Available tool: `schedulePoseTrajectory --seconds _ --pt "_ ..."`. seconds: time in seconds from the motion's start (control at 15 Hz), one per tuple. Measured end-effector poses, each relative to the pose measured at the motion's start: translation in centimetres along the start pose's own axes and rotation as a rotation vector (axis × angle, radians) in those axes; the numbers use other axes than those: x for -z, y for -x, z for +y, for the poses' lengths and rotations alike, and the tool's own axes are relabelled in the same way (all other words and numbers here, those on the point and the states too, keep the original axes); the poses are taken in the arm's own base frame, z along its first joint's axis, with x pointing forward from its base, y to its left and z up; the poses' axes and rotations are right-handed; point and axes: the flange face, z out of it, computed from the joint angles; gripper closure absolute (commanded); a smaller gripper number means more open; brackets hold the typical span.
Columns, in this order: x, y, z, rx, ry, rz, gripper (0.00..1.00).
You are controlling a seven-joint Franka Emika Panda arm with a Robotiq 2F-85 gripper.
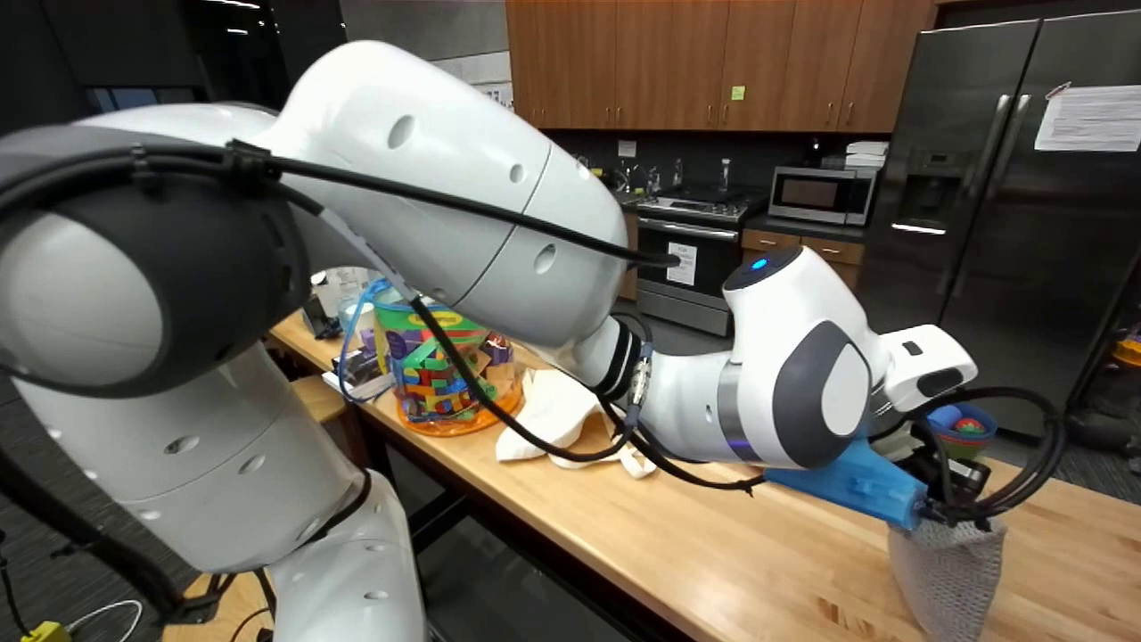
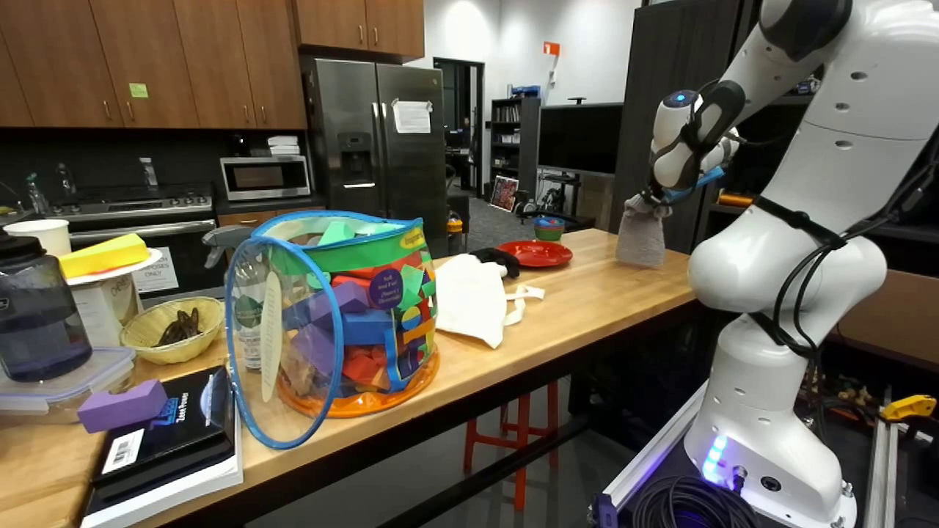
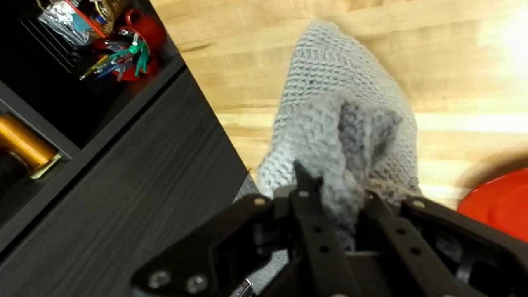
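My gripper [image 3: 336, 192] is shut on a grey knitted cloth item [image 3: 350, 82], with a bunched fold of it pinched between the two dark fingers [image 3: 305, 202]. The rest of the knit hangs below, widening toward the wooden table. In both exterior views the grey knit [image 1: 949, 571] [image 2: 640, 236] droops under the gripper [image 2: 651, 198] near the table's far end. Whether its lower edge touches the wood I cannot tell. Part of a red plate [image 3: 503, 202] shows to the right of the knit in the wrist view.
On the table [image 2: 557, 308] lie the red plate [image 2: 534, 253], stacked bowls [image 2: 549, 228], a white cloth bag [image 2: 469, 297] and a clear bin of foam blocks [image 2: 367, 323]. A dark cabinet [image 3: 144, 173] stands beside the table edge, with a red mug [image 3: 148, 31] and pens on its shelf.
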Motion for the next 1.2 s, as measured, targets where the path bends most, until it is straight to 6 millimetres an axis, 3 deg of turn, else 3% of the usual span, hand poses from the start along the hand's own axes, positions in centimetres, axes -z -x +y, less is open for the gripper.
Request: schedulePoseTrajectory --seconds 0.4,0.73,1.0,1.2 --pt "3.1 3.5 -6.5 0.104 -0.082 0.04 0.96" --pt "7.4 4.5 -15.3 0.281 -0.195 0.14 0.96" --pt "11.5 4.0 -22.5 0.448 -0.282 0.239 0.96" --pt "14.3 3.9 -26.5 0.543 -0.326 0.307 0.96"
